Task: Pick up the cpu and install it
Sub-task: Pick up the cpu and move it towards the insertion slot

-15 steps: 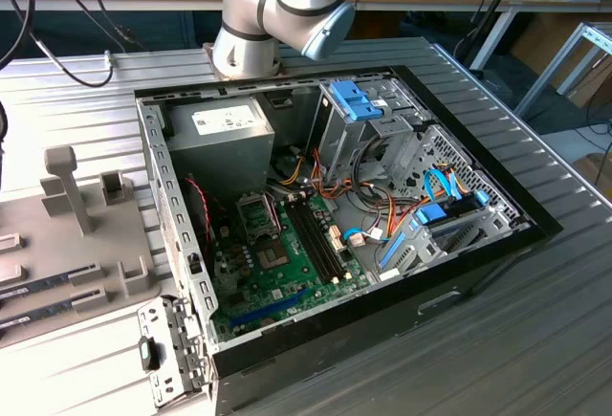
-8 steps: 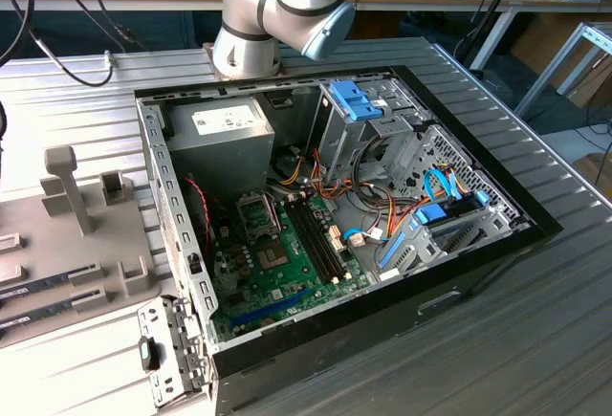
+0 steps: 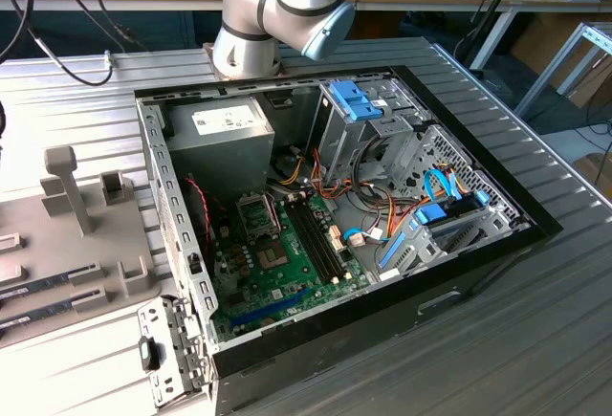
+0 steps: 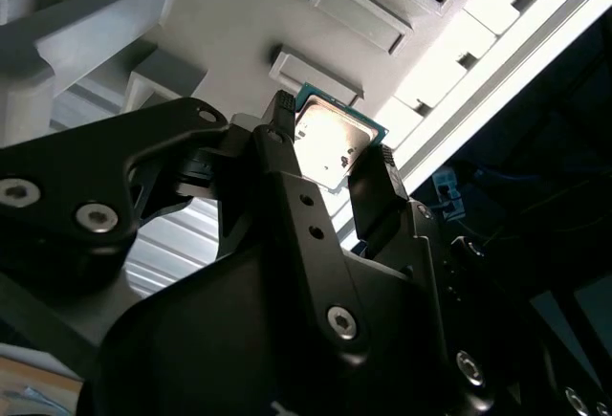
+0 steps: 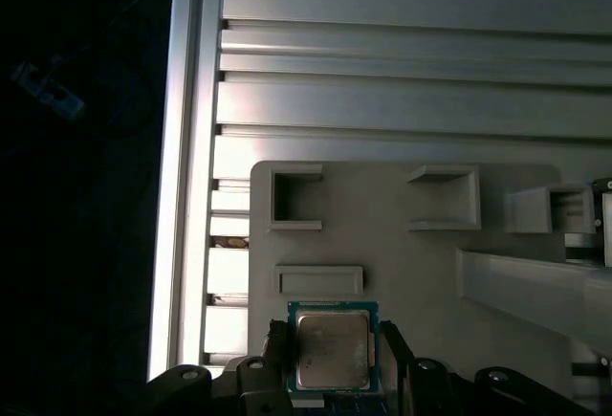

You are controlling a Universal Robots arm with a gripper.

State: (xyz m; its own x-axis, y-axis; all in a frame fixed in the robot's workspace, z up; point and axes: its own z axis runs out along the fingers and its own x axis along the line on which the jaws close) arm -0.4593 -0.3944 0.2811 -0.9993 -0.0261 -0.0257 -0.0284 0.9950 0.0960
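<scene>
1. Ribbed aluminium table (image 3: 535, 339): it carries all items below.
2. Open computer case (image 3: 459, 282): it lies on its side at mid-table with the interior exposed.
3. My arm (image 3: 287, 5): one large grey joint stands behind the case, at the far edge of the table in the exterior view.
4. Grey fixture tray (image 3: 67, 273): it sits on the table beside the case, on the exterior view's left. It has moulded pockets and upright posts.
5. Green motherboard (image 3: 277, 277): it lies flat on the case floor, nearer the tray side.
6. Power supply (image 3: 220, 143): a grey box in the far corner of the case, beyond the motherboard.
7. My gripper (image 5: 333, 344): it is positioned over the tray, next to a shallow rectangular recess (image 5: 318, 278). The black fingers (image 4: 287, 177) are closed inward on two opposite edges of the chip.
8. The cpu (image 4: 330, 143): my jaws are pinching it. In both wrist views its silver-grey metal top faces the camera and the thin green rim shows along its edges. It is over the tray, well apart from the motherboard. I cannot tell whether its underside touches the tray.
</scene>
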